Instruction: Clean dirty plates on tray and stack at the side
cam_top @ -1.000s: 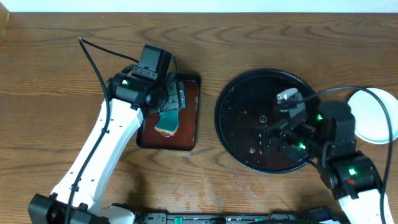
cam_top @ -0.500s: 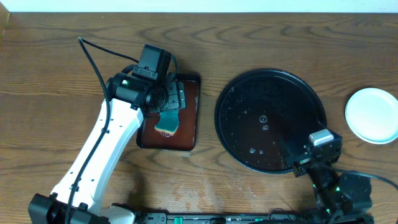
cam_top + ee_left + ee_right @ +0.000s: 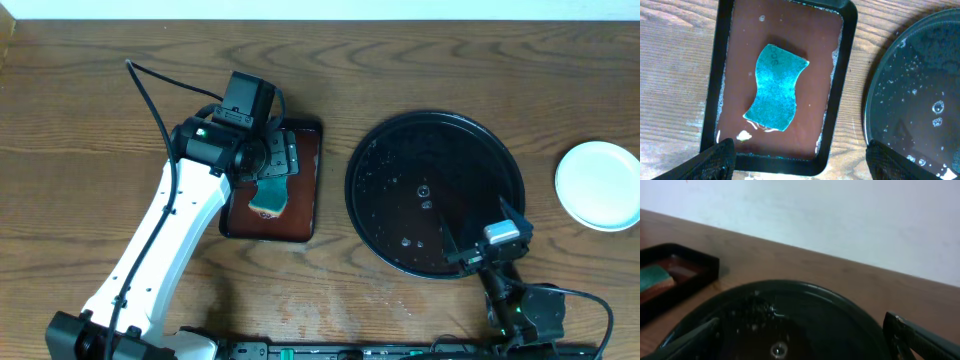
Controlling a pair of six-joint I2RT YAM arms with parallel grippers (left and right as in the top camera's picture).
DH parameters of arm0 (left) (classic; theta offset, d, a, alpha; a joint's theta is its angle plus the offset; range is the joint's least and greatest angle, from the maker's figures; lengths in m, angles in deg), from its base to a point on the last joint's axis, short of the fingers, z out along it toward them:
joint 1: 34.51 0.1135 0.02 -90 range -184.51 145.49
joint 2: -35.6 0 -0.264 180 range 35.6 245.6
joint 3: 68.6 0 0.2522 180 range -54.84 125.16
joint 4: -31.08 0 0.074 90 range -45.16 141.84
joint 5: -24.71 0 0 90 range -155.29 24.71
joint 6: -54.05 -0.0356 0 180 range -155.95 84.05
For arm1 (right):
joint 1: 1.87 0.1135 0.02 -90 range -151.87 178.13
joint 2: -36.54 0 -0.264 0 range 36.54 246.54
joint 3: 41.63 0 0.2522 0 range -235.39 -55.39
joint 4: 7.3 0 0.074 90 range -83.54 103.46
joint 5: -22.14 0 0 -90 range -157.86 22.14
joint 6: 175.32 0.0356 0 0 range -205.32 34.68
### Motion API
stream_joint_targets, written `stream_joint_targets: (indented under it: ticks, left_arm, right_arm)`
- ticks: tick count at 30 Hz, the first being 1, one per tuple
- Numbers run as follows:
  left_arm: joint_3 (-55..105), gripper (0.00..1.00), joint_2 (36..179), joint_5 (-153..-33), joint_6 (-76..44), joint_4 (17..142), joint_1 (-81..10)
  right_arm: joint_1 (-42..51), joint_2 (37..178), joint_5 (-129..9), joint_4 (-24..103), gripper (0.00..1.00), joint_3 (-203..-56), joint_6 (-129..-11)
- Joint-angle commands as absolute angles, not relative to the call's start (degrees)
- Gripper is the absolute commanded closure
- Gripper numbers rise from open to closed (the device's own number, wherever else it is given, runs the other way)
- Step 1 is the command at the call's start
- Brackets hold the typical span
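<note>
Plate, pale and round, lies three o'clock of glossy round black tray. Left gripper and right gripper stand spread, empty.

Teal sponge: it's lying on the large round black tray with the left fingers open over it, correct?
Not quite. The teal sponge lies in the small rectangular dark-red tray, not on the large round black tray, which sits beside it. The left wrist view shows this plainly. The left fingers are open over it, as you said.

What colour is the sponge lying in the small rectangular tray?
The sponge is teal, clearest in the left wrist view.
</note>
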State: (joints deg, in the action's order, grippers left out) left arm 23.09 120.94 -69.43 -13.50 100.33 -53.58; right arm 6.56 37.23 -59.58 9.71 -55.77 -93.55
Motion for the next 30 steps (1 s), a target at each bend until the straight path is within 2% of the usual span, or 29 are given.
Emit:
stream_joint_targets:
  ticks: [1,20,24,30]
  left_arm:
    - [24.4,0.16,120.8,-69.3,-13.8,100.5,-53.6]
    - [24.1,0.16,119.4,-68.7,-13.8,101.7,-53.6]
    - [19.9,0.16,109.3,-64.2,-13.8,98.6,-53.5]
    - [6.4,0.16,92.1,-59.9,-13.8,81.1,-49.6]
  right_arm:
    - [6.4,37.1,-59.9,10.1,0.01,-55.7,-94.2]
    - [6.4,37.1,-59.9,10.1,0.01,-55.7,-94.2]
    - [6.4,37.1,-59.9,10.1,0.01,-55.7,-94.2]
    - [6.4,37.1,-59.9,10.1,0.01,-55.7,-94.2]
